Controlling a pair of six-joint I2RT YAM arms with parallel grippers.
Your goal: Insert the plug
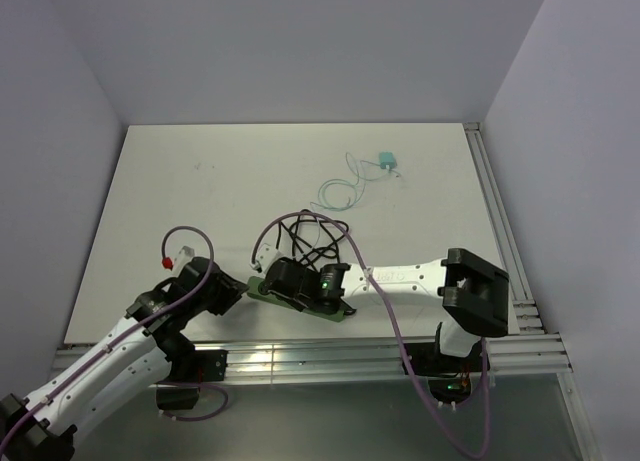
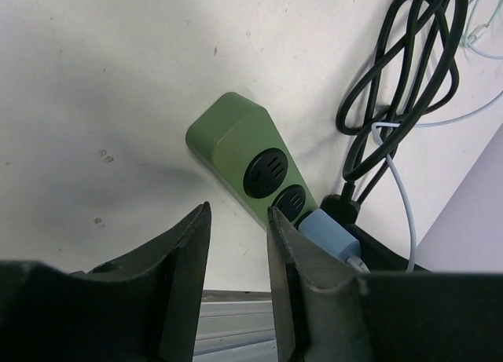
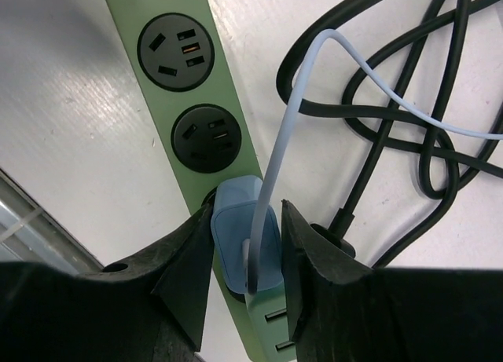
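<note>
White matte tabletop [image 1: 200, 191] beneath the left gripper [image 1: 238, 287] and right gripper [image 1: 272, 279], marked with faint scuffs and a few small dark specks out ahead of them. Pale lavender-grey walls [image 1: 300, 41] closing in far ahead and off to either side. Silver aluminium rails [image 1: 300, 359] just behind both, along the table's near edge, catching a bright glare. A side rail [image 1: 497, 221] well to the right of the right gripper, down the table's right edge. Soft, even light, with faint, blurred shadows.
</note>
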